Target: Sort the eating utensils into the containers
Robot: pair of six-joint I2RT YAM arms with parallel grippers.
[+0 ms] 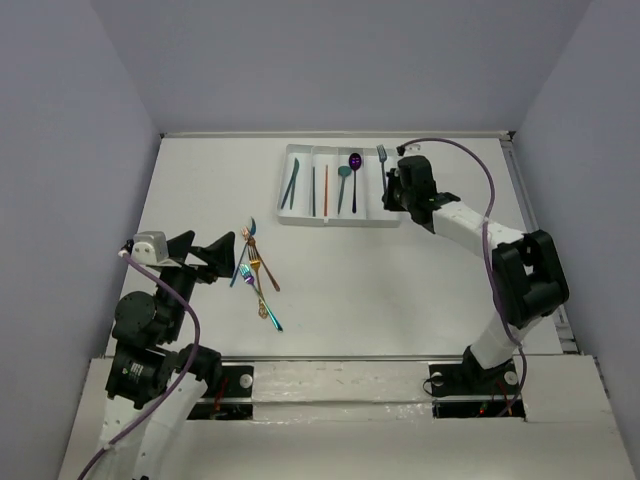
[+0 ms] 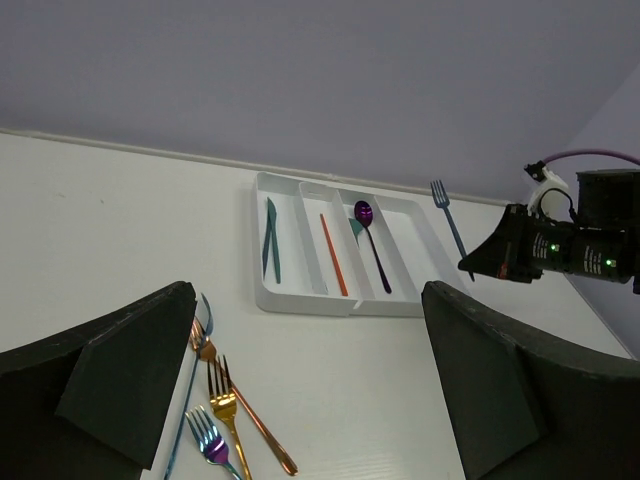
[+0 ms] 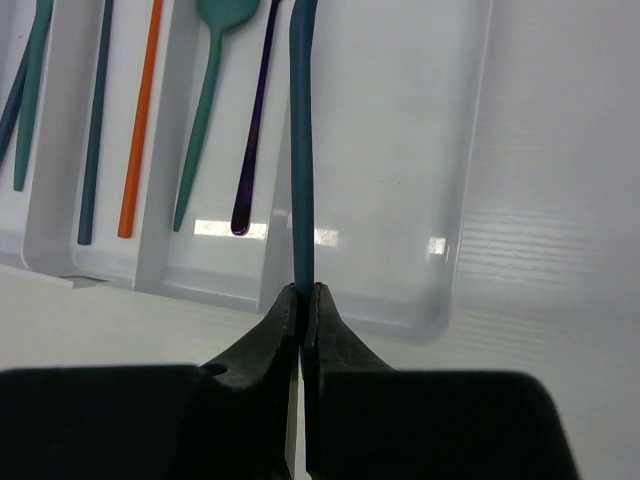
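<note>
The white tray [image 1: 338,223] lies at the back of the table. Its compartments hold two teal knives [image 1: 291,185], a dark stick [image 1: 313,190] and an orange stick [image 1: 325,190], and a teal spoon [image 1: 343,185] with a purple spoon [image 1: 355,162]. My right gripper [image 3: 301,295] is shut on the handle of a blue fork [image 3: 302,150], holding it over the divider beside the bare rightmost compartment [image 3: 400,150]. My left gripper [image 2: 308,300] is open and empty just left of the loose utensils: a copper fork [image 2: 250,415], a gold fork [image 2: 222,400], an iridescent fork [image 2: 207,437] and a thin blue piece [image 2: 188,385].
The loose pile [image 1: 255,275] lies left of centre, near the left gripper [image 1: 205,245]. The right arm [image 1: 470,225] reaches over from the right to the tray's right end. Grey walls close in the back and both sides.
</note>
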